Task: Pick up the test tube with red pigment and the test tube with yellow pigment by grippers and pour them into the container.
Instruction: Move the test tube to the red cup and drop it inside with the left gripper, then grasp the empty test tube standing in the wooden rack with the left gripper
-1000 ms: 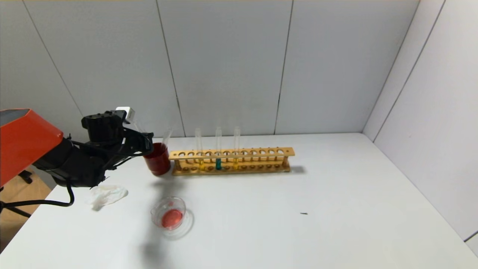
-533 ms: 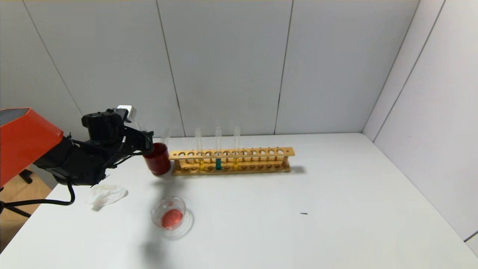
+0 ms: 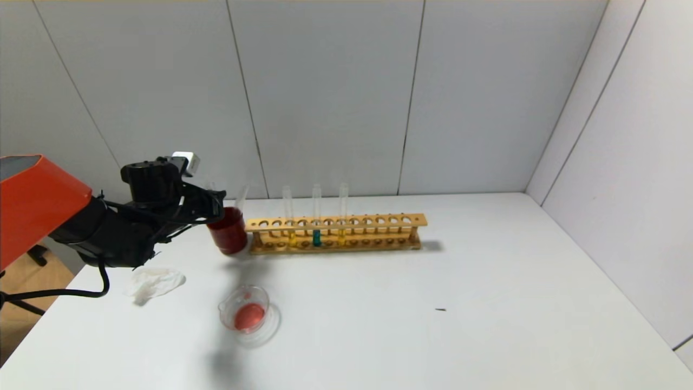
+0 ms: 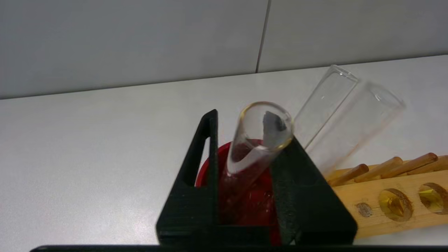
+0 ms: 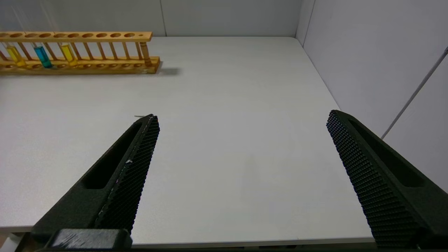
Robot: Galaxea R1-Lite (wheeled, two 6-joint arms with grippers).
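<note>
Test tube, emptied of red pigment (image 4: 260, 134): clear glass, tilted, standing between the two black fingers (image 4: 196, 182) of the left gripper (image 4: 246, 140), its open mouth rising above the fingertips and its lower end down inside the dark red cup (image 4: 252, 206). Both fingers sit close to the glass, one on each side (opening to let go of the tube, a gap showing at one finger).

Second empty tube (image 4: 329, 108): leans out of the same cup, just beside the outer face of the far finger, apart from the first tube.

Left gripper (image 3: 214, 208), head view: over the dark red cup (image 3: 229, 233), at the end of the wooden rack (image 3: 335, 233).

Wooden rack: just past the fingers on the cup's far side; carries two test tubes with yellow pigment (image 3: 342, 219) (image 3: 289, 222) and a teal-liquid tube (image 3: 316, 222) between them, all upright in their holes.

Container (image 3: 249, 313): clear glass dish on the table (image 3: 433, 325), nearer the robot than the fingers and well apart from them; red liquid pooled inside.

Crumpled tissue (image 3: 154, 283): on the table below the left arm.

Right gripper (image 5: 241, 122): parked above the table's near edge, fingers spread wide, nothing between them; rack far off from its fingertips.
</note>
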